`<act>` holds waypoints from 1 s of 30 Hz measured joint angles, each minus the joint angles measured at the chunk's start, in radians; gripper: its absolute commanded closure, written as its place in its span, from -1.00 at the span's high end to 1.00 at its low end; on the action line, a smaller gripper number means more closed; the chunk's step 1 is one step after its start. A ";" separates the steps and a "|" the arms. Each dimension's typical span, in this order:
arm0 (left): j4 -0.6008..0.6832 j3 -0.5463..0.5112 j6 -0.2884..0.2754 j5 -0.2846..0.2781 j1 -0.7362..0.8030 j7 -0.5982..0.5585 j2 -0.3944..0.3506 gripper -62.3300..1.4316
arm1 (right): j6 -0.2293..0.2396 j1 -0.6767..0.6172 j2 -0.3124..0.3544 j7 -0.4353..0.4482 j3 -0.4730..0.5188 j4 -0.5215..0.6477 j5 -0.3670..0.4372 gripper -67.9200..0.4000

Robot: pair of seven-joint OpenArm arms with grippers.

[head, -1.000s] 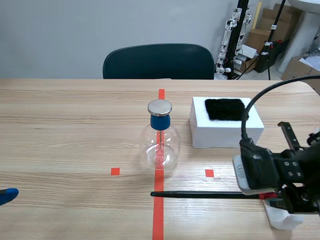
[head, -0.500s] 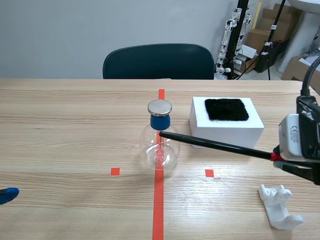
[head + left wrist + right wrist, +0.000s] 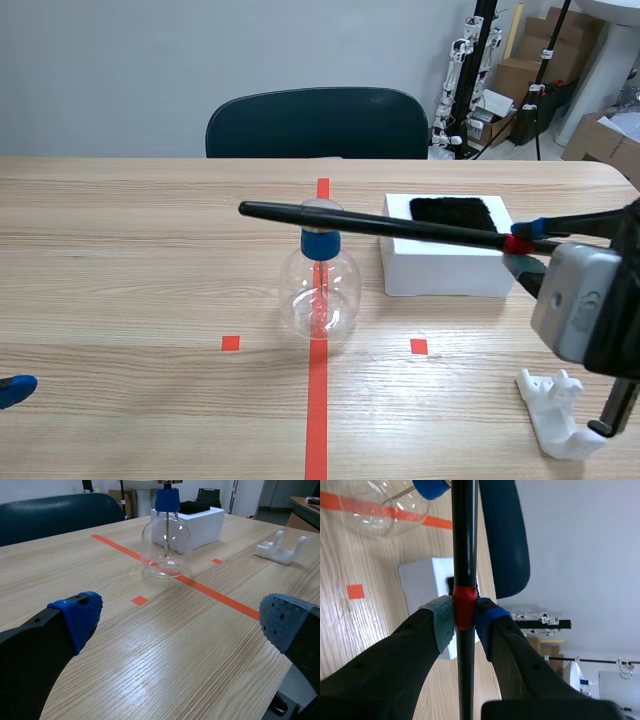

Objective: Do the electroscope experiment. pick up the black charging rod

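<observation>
My right end effector [image 3: 465, 619] is clamped on the rod [image 3: 370, 224] at its red band, holding it nearly level in the air above the desk [image 3: 120, 260]. The rod crosses over the box [image 3: 450, 265], where a black cloth [image 3: 450, 212] lies, and its tip reaches past the top of the flask [image 3: 319, 295]; I cannot tell if they touch. A white stand [image 3: 555, 415] lies beside my right arm. My left end effector [image 3: 180, 621] sits low with its fingers wide apart, holding nothing, well apart from the flask.
</observation>
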 measured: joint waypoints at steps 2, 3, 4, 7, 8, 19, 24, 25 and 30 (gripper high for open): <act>0.000 0.000 0.000 0.000 0.000 0.000 0.000 1.00 | -0.018 -0.007 -0.021 0.011 -0.002 0.000 0.000 -0.98; 0.000 0.000 0.000 0.000 0.000 0.000 0.000 1.00 | -0.033 -0.006 -0.028 0.012 -0.003 0.000 0.000 -0.98; 0.000 0.000 0.000 0.000 0.000 0.000 0.000 1.00 | -0.061 -0.006 -0.035 0.017 -0.003 0.000 0.000 -0.98; 0.000 0.000 0.000 0.000 0.000 0.000 0.000 1.00 | -0.087 -0.003 -0.040 0.026 -0.003 0.000 0.000 -0.98; 0.000 0.000 0.000 0.000 0.000 0.000 0.000 1.00 | -0.087 -0.003 -0.040 0.029 -0.003 0.000 0.000 -0.98; 0.000 0.000 0.000 0.000 0.000 0.000 0.000 1.00 | -0.080 -0.003 -0.039 0.029 -0.003 0.000 0.000 -0.98; 0.000 0.000 0.000 0.000 0.000 0.000 0.000 1.00 | -0.080 -0.003 -0.039 0.029 -0.003 0.000 0.000 -0.98; 0.000 0.000 0.000 0.000 0.000 0.000 0.000 1.00 | -0.080 -0.003 -0.039 0.029 -0.003 0.000 0.000 -0.98; 0.000 0.000 0.000 0.000 0.000 0.000 0.000 1.00 | -0.080 -0.003 -0.039 0.029 -0.003 0.000 0.000 -0.98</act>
